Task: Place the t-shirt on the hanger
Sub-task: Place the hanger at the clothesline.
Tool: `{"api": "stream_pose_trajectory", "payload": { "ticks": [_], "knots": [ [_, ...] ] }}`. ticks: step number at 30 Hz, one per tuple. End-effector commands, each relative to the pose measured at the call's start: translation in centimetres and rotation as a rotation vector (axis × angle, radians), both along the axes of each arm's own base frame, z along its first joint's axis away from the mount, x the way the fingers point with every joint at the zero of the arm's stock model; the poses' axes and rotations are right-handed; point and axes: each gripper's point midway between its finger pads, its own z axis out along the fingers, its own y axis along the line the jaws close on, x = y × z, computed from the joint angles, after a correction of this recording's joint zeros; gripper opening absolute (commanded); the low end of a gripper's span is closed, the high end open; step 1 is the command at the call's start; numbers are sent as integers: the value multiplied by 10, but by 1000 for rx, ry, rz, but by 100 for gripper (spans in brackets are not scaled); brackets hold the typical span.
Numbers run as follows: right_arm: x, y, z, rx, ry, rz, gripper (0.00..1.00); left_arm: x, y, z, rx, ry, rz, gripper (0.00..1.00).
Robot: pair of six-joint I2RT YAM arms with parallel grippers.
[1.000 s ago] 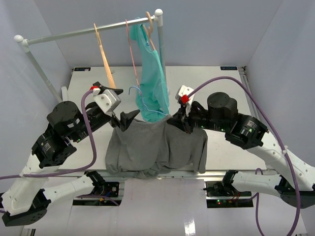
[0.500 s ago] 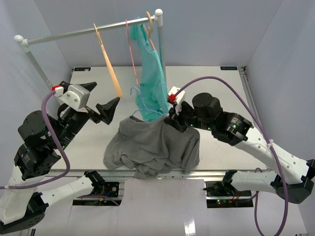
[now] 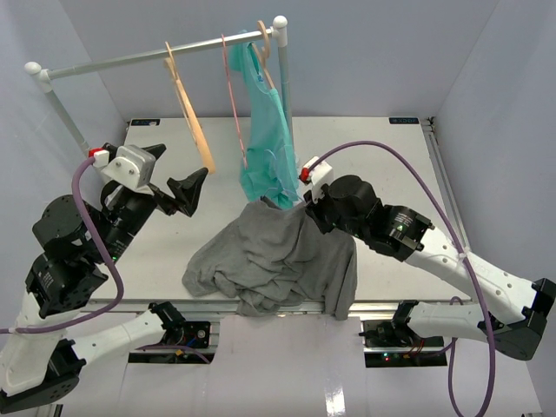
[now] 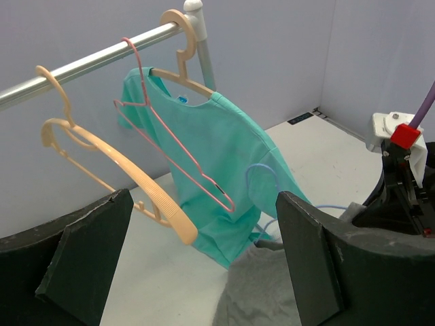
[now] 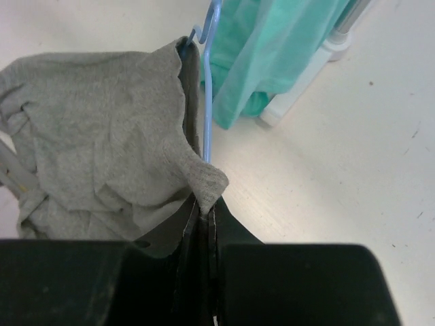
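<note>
Ahead of the right gripper, we see one blue wire of the hanger; at the closed fingertips a fold of the t-shirt hides it, so we cannot tell whether the jaws pinch the wire too. Left of the claw, the picture's edge cuts the t-shirt off.

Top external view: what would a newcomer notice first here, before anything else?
The gray t-shirt lies heaped at the near edge of the table, one corner pinched in the shut right hand, with the light-blue hanger running down to the same grip. Behind it a teal garment hangs from the rail, while the left hand hovers open and empty.
</note>
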Motion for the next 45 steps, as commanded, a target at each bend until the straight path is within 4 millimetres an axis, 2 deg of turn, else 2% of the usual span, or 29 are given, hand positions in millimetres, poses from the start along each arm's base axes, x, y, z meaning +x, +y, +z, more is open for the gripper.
{"api": "stream_pose_trajectory", "payload": {
  "ticks": [1, 4, 8, 11, 13, 14, 20, 21, 23, 26, 28, 29, 31, 35, 36, 38, 41, 45],
  "knots": [
    [30, 7, 84, 252, -188, -133, 8, 1, 3, 1, -37, 6, 19, 98],
    [38, 17, 109, 323, -227, -141, 8, 7, 3, -4, -64, 17, 43, 98],
    [48, 33, 147, 422, -274, -170, 8, 14, 3, -20, -94, 31, 83, 98],
    [59, 47, 162, 442, -303, -200, 8, 12, 7, -25, -111, 26, 89, 98],
    [66, 49, 185, 473, -352, -222, 8, 8, 12, -24, -133, 26, 91, 98],
    [71, 52, 183, 463, -362, -232, 8, 7, 15, -24, -142, 24, 96, 98],
    [114, 75, 214, 388, -485, -336, 8, -16, 40, -8, -231, -13, 87, 98],
    [120, 79, 206, 365, -482, -352, 8, -19, 43, -6, -244, -18, 85, 98],
    [125, 80, 221, 374, -509, -381, 8, -27, 50, -3, -269, -31, 73, 98],
    [126, 84, 219, 390, -485, -385, 8, -34, 54, -4, -279, -36, 60, 98],
    [125, 87, 208, 394, -453, -383, 8, -38, 59, -4, -287, -41, 59, 98],
    [123, 85, 210, 400, -454, -383, 8, -39, 60, -4, -289, -43, 60, 98],
    [121, 83, 190, 388, -417, -386, 8, -41, 65, -5, -295, -47, 70, 98],
    [111, 76, 170, 387, -397, -369, 8, -45, 71, -5, -297, -52, 77, 98],
    [106, 72, 160, 381, -395, -367, 8, -45, 73, -4, -300, -54, 81, 98],
    [105, 66, 153, 380, -411, -372, 8, -46, 75, -3, -303, -55, 88, 98],
    [106, 64, 151, 367, -436, -374, 8, -45, 74, -3, -302, -52, 85, 98],
    [110, 72, 165, 366, -478, -345, 8, -42, 69, -5, -295, -41, 83, 98]
  ]
}}
